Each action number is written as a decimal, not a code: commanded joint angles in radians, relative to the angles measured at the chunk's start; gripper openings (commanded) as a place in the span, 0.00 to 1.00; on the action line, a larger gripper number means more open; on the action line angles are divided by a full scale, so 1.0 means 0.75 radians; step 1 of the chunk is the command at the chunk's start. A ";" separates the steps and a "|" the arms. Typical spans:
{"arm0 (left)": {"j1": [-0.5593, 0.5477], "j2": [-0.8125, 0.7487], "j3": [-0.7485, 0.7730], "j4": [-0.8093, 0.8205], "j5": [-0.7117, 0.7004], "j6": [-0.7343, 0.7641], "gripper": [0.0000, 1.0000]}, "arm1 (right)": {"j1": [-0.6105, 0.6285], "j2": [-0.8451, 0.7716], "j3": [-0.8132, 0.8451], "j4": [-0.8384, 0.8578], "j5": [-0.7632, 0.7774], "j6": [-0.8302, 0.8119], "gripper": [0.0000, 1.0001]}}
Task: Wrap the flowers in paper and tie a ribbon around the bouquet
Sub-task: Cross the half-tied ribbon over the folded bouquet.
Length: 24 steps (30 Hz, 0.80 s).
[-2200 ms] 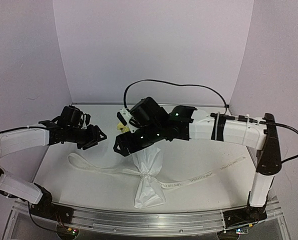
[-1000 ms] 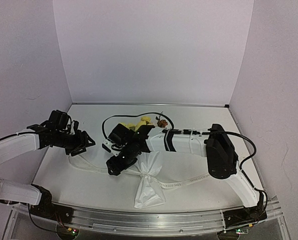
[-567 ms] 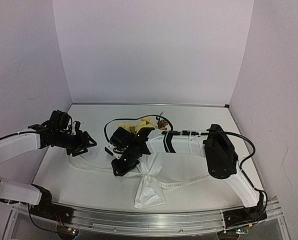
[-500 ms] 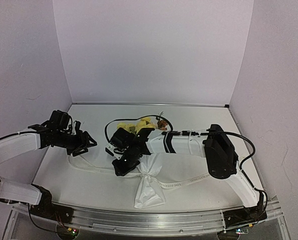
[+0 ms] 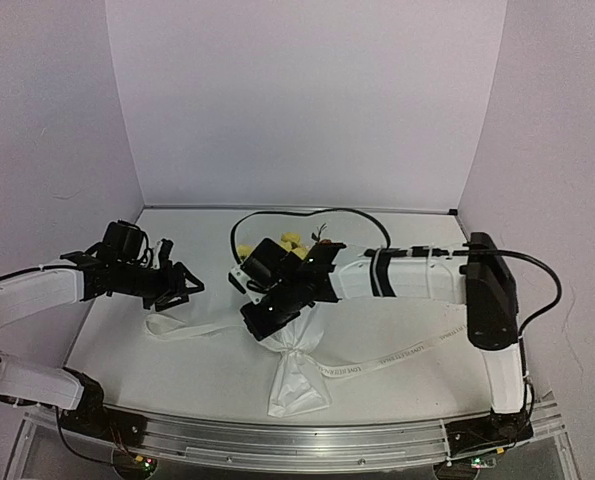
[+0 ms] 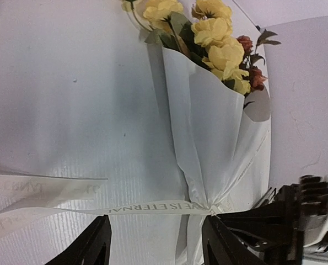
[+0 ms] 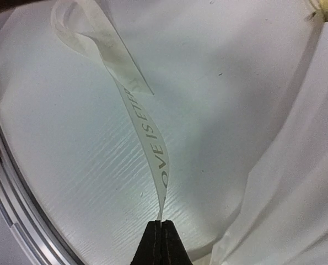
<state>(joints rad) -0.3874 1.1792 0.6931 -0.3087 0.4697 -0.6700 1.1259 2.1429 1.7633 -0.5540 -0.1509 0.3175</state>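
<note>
the right end effector (image 7: 157, 243) is pinched shut on the ribbon (image 7: 147, 130). its own wrist view shows the two dark fingertips pressed flat together, with the cream lettered band rising from between them and curving away ahead and to the left, to a loose loop lying on the desk (image 7: 224, 83). the white paper (image 7: 296, 182) fills the space to the right of those fingertips. the overhead view hides that grip: there the right end effector sits over the bouquet (image 5: 297, 375), just beyond its pinched waist. the wrapping's flared tail lies on the near side of it, and only a few yellow flowers (image 5: 292, 240) peek out on the far side. from the waist the other end of the ribbon trails away to the right across the desk. the left end effector (image 5: 182, 290) stands well apart, to the left of the right one, close to the ribbon's loop. its jaws are spread wide with nothing between them. its wrist view shows the two black fingers (image 6: 100, 245) far apart. the ribbon is stretched across just ahead of their tips and runs to a knot at the bouquet's waist, ahead and to the right. this view shows the ribbon going around the cone, and the yellow and orange-brown blooms clustered at the cone's open end, further ahead. the dark body of the right end effector shows just right of the right finger.
</note>
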 commanded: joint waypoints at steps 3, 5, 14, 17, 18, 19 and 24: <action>-0.173 0.125 0.120 0.187 0.002 0.105 0.61 | -0.012 -0.314 -0.312 0.330 0.190 0.139 0.00; -0.224 0.176 0.150 0.252 -0.002 0.120 0.63 | -0.011 -0.387 -0.412 0.403 0.242 0.175 0.00; -0.427 0.458 0.282 0.518 0.007 0.243 0.63 | -0.016 -0.572 -0.822 0.765 0.378 0.357 0.00; -0.456 0.531 0.278 0.597 0.051 0.237 0.58 | -0.016 -0.608 -0.899 0.839 0.435 0.409 0.00; -0.465 0.539 0.269 0.624 0.061 0.231 0.57 | -0.016 -0.617 -0.924 0.862 0.447 0.422 0.00; -0.476 0.541 0.259 0.640 0.060 0.229 0.57 | -0.016 -0.624 -0.940 0.880 0.453 0.431 0.00; -0.504 0.551 0.245 0.606 -0.017 0.262 0.56 | -0.016 -0.632 -0.958 0.917 0.440 0.439 0.00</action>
<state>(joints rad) -0.7547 1.5963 0.8696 0.0899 0.4921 -0.5158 1.1168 1.7133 1.0469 0.0363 0.1435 0.6165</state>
